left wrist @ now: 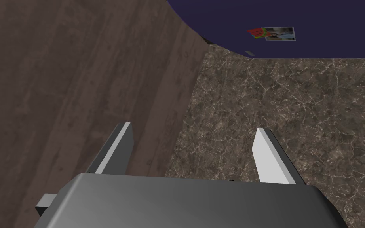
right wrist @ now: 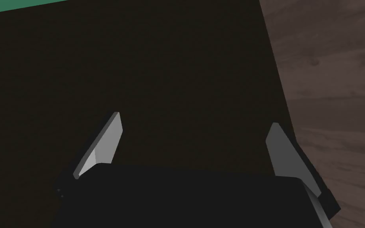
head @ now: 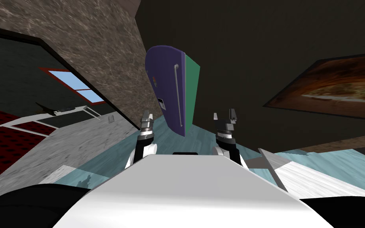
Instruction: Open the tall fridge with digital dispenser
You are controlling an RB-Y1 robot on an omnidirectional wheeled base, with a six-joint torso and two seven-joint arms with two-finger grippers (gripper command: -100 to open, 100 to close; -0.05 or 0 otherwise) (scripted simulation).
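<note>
left hand (head: 146, 117): raised, fingers apart, empty | right hand (head: 225, 115): raised, fingers apart, empty

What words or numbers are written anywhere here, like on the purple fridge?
No text can be read anywhere.
Dispenser panel on the purple fridge: too small to read.
Picture stickers on the fridge: images only, no letters to make out.
Framed picture: no words.

I saw a dim head view: the dark wall (head: 257, 47) behind the fridge (head: 164, 79) at upper right was nearly black, the window (head: 75, 85) at left glowed pale blue, and straight edges splayed towards the corners.
</note>
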